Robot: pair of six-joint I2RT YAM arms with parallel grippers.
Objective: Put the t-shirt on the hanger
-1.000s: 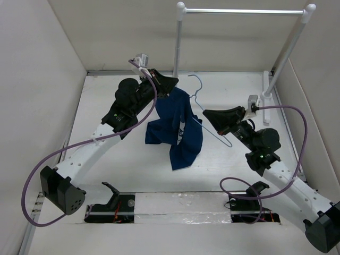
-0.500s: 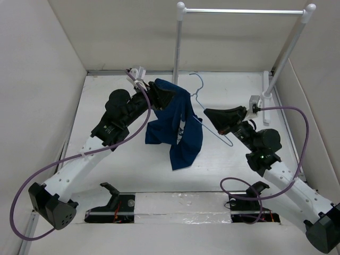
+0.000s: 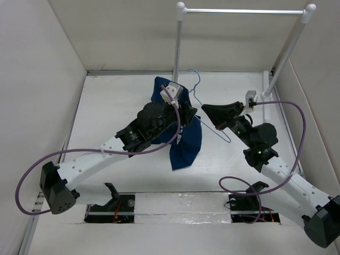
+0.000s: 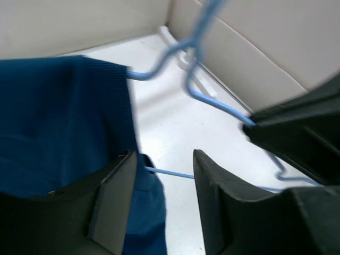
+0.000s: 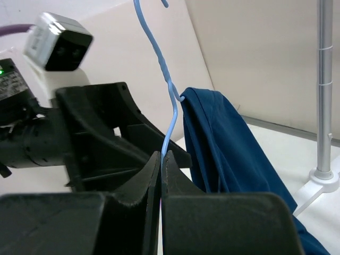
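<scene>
hanger (image 4: 215, 104) clamped between right gripper (image 5: 161, 155) jaws, t-shirt (image 5: 228, 138) draped beside them

Printed dark navy t-shirt (image 3: 189, 143) — pale blue hanger (image 4: 215, 105) — white garment rail (image 3: 244, 10).

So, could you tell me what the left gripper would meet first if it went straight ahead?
Probably the hanger wire, which crosses ahead of the open left gripper; depth is unclear.

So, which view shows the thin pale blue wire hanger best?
Left wrist: the hanger shows neck and both shoulders large, one entering the dark navy fabric t-shirt. Right wrist shows only its pinched stem; top external, a faint wire.
</scene>
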